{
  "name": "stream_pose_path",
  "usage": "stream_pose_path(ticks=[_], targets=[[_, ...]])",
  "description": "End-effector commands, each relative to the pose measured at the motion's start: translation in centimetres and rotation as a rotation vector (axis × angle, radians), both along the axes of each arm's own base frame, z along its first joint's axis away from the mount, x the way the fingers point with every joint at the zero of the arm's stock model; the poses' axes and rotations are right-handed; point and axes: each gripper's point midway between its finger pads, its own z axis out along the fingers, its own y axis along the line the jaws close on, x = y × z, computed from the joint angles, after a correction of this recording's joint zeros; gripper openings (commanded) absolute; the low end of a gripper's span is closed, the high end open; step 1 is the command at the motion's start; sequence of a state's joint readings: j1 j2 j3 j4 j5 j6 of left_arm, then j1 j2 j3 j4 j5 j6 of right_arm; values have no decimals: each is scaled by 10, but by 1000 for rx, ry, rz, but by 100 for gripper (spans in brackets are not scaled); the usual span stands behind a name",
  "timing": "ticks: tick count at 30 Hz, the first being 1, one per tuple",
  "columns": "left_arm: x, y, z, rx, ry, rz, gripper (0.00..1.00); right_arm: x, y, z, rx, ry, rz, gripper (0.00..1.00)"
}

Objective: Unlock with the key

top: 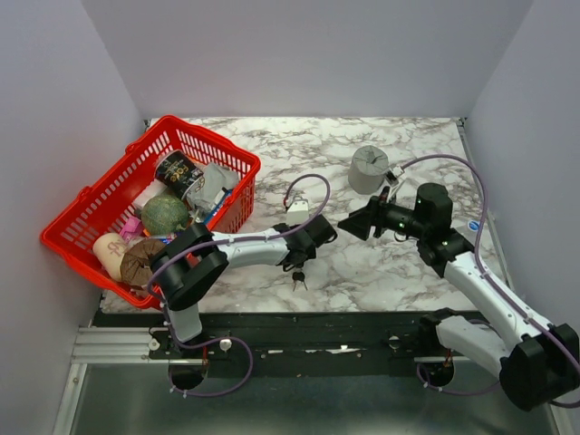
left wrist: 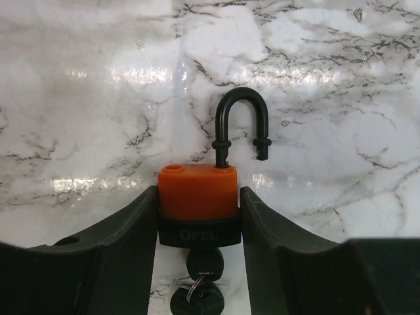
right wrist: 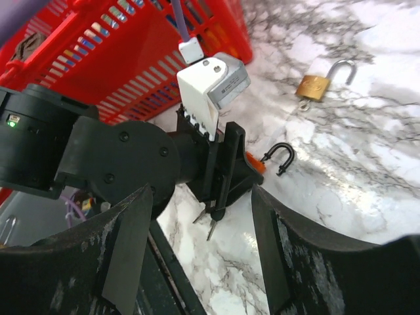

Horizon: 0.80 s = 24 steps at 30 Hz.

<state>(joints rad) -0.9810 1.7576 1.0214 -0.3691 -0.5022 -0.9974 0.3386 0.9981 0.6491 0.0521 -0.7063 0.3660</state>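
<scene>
Gripping entry, left gripper (left wrist: 199, 197): jaws part-way apart, both inner faces pressed on the sides of the orange padlock (left wrist: 197, 187), at its black base band.

- Shackle (left wrist: 241, 121): black, sprung; one leg seated in the body, the other free. It points away from the wrist, over the marble table (left wrist: 79, 98).
- Key (left wrist: 205, 262): black head directly under the padlock's base; blade hidden. Long axis in line with the lock body, head toward the wrist, opposite the shackle.
- Second key (left wrist: 197, 303): black head on a metal ring, just behind the first.
- Right gripper (top: 348, 223): jaws wide apart, nothing between them; it faces the left gripper, near but not touching.
- Brass padlock (right wrist: 315, 84): lying on the table, shackle open, well apart from the orange one.
</scene>
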Motion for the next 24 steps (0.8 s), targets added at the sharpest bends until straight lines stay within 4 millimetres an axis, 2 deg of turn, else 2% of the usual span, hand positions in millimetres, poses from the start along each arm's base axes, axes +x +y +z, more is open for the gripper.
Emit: stream_pose_path(ticks=[1, 2, 8, 15, 19, 22, 24], targets=[[9, 15, -6, 90, 0, 59, 0, 7, -21, 1, -49, -23, -150, 72], [10, 14, -7, 89, 3, 55, 0, 11, -28, 1, -67, -37, -199, 74], [28, 7, -9, 103, 13, 52, 0, 10, -50, 9, -112, -95, -315, 80], [51, 7, -8, 94, 14, 74, 0, 4, -58, 11, -121, -112, -341, 82], [55, 4, -8, 87, 15, 62, 0, 5, -59, 12, -122, -114, -349, 83], [54, 0, -8, 60, 13, 51, 9, 5, -60, 12, -123, -115, -355, 83], [54, -2, -8, 54, 12, 47, 19, 5, -60, 13, -121, -113, -357, 84]])
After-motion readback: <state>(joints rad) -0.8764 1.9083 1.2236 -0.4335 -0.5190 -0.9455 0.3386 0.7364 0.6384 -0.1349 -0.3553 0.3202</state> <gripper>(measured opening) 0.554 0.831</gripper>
